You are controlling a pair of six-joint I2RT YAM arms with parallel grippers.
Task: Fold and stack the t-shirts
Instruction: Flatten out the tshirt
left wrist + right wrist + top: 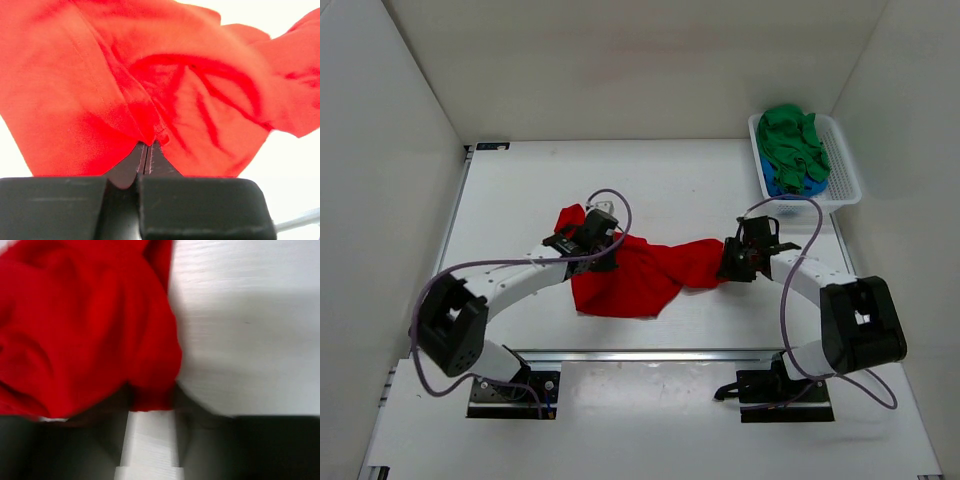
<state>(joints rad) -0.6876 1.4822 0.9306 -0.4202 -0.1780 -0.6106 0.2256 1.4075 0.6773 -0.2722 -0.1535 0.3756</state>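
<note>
A bright red t-shirt (630, 275) lies crumpled on the white table between the two arms. My left gripper (598, 240) is at its left upper edge. In the left wrist view that gripper (148, 145) is shut, with a fold of the red t-shirt (200, 100) pinched at the tips. My right gripper (728, 262) is at the shirt's right end. In the blurred right wrist view its jaws (150, 402) stand apart, and the edge of the red t-shirt (75, 330) lies between the tips. A green t-shirt (792, 140) lies on a blue one (785, 186) in the basket.
The white perforated basket (845, 170) stands at the back right corner of the table (520, 200), against the right wall. White walls close in the left, back and right sides. A metal rail (650, 355) runs along the near edge between the arm bases.
</note>
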